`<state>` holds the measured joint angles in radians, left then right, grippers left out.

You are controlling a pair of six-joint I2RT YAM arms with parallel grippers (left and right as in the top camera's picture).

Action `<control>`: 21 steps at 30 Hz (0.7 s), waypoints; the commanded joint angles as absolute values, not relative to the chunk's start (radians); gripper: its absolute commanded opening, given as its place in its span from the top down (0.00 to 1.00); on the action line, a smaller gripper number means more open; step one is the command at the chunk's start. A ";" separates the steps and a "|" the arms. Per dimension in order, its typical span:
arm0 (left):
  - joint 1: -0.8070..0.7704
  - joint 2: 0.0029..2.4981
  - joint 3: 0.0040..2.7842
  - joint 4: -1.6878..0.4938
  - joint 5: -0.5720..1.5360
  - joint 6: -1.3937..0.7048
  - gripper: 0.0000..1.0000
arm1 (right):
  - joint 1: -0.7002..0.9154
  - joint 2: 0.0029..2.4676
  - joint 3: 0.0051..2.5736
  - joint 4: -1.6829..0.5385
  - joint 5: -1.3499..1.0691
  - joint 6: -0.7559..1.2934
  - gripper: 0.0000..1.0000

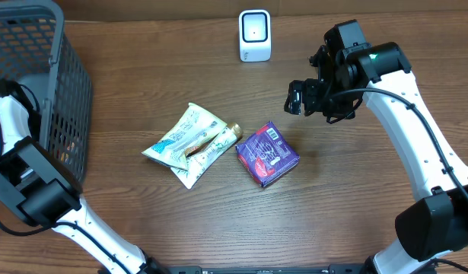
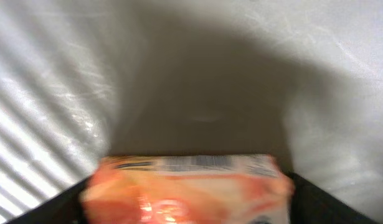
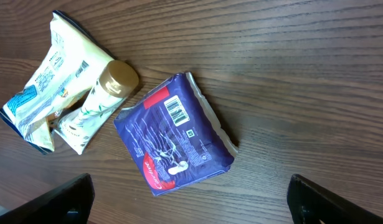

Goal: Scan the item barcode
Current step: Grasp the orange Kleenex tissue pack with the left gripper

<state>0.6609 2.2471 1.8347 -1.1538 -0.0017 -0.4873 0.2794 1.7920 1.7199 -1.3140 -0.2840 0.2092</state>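
Observation:
In the left wrist view a blurred orange packet (image 2: 185, 190) with a barcode strip along its top edge fills the gap between my left gripper's (image 2: 188, 208) dark fingers, over a pale grey floor. The blur hides whether the jaws press on it. My right gripper (image 1: 296, 97) hangs open and empty above the table, up and right of a purple pack (image 1: 267, 155). The purple pack (image 3: 172, 134) lies flat, its white barcode label (image 3: 175, 111) facing up. The white scanner (image 1: 254, 35) stands at the table's back edge.
A grey mesh basket (image 1: 43, 84) stands at the left, and the left arm reaches into it. A pale sachet (image 1: 179, 137) and a tube with a gold cap (image 1: 217, 141) lie just left of the purple pack.

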 commanded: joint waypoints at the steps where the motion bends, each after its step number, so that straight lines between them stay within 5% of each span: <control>1: 0.653 2.257 1.802 -1.159 -0.025 -0.479 0.31 | 0.282 1.786 1.719 -1.310 -0.289 0.209 0.00; 3: 0.653 2.257 1.802 -1.159 -0.025 -0.479 0.41 | 0.282 1.786 1.719 -1.309 -0.289 0.209 0.00; 12: 0.654 2.257 1.839 -1.183 -0.025 -0.479 0.37 | 0.282 1.786 1.719 -1.303 -0.289 0.209 0.00; 21: 0.656 2.257 2.165 -1.380 -0.025 -0.479 0.41 | 0.282 1.786 1.719 -1.303 -0.289 0.209 0.00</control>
<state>0.6544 2.2620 2.0384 -1.3491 -0.0124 -0.4866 0.2794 1.7920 1.7199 -1.3087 -0.2844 0.2096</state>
